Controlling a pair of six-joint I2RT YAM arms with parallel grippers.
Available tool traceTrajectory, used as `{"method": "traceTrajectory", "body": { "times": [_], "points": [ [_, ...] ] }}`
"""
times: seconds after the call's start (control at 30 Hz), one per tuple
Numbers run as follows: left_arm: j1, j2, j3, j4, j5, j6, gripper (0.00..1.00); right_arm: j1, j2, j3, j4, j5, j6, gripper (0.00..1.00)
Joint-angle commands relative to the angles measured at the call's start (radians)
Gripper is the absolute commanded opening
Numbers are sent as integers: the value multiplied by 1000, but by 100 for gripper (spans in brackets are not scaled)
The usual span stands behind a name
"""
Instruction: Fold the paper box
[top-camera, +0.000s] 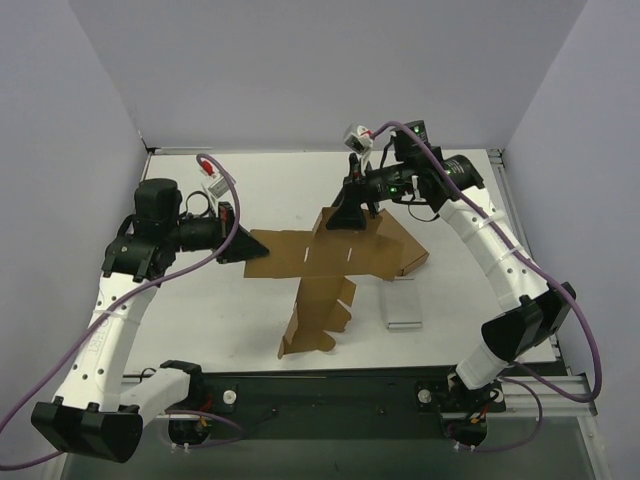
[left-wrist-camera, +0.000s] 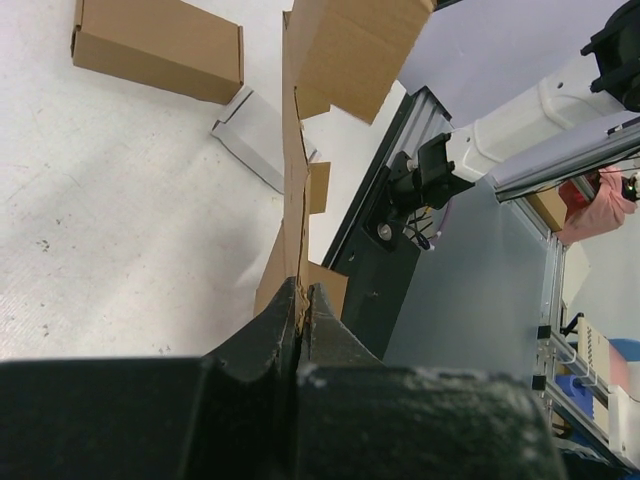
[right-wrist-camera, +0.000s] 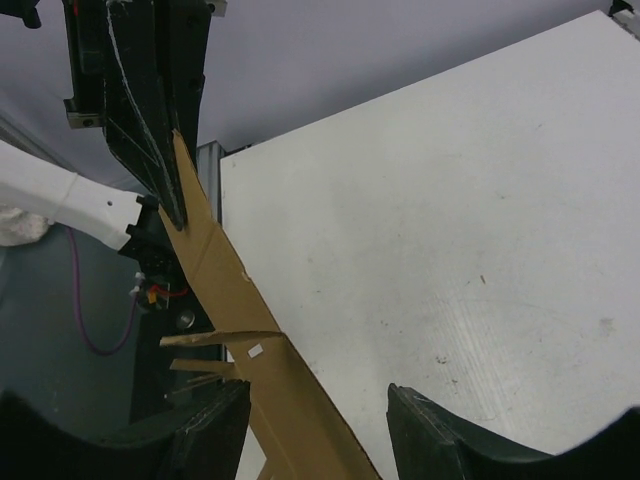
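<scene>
Left end effector (left-wrist-camera: 303, 297) pinches paper box (top-camera: 310, 258) edge. Right end effector (right-wrist-camera: 318, 415) spread, cardboard between fingers, not clamped.

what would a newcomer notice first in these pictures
The flat brown kraft cardboard sheet with many flaps spreads across mid-table, its left edge clamped between the left arm's fingers. The right arm's fingers straddle its far edge, standing apart with the card between them. A small white-grey rectangular slab lies on the white table right of the sheet's near flaps.
</scene>
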Motion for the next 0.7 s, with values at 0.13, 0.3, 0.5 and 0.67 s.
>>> {"method": "traceTrajectory", "body": {
  "times": [0.13, 0.3, 0.5, 0.67],
  "points": [
    [-4, -38, 61, -20, -65, 30, 0, 40, -55, -102, -6, -83, 38, 49],
    [-12, -35, 60, -10, -37, 23, 0, 61, -86, -160, -11, 27, 6, 49],
    [-23, -44, 55, -11, -9, 16, 0, 95, -100, -181, 6, 223, -95, 54],
    [-26, -52, 46, -14, 3, 7, 0, 98, -120, -230, 60, 282, -131, 60]
  ]
}}
